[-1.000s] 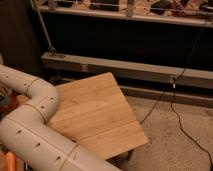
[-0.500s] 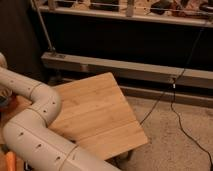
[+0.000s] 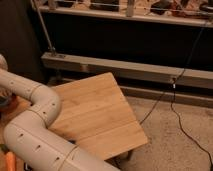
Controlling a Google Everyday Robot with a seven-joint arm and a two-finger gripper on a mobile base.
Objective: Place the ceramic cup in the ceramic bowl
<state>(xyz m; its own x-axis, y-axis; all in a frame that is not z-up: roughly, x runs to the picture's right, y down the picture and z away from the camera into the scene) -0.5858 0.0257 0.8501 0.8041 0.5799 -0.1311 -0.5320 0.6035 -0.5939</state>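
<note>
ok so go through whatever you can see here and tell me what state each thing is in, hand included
robot arm: bent at the elbow across the table's left side.
hand: out of view.
wooden table: top showing bare wood on its right part.
black cable: trailing loose over the floor.
ceramic cup, ceramic bowl: neither in view.

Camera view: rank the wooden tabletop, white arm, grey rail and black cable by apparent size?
1. Light bamboo square tabletop; the white perforated tubular robot arm looks about equal, being nearest the camera, so unsure.
2. Long grey metal rail.
3. Thin black floor cable.
The pincer is out of view.
</note>
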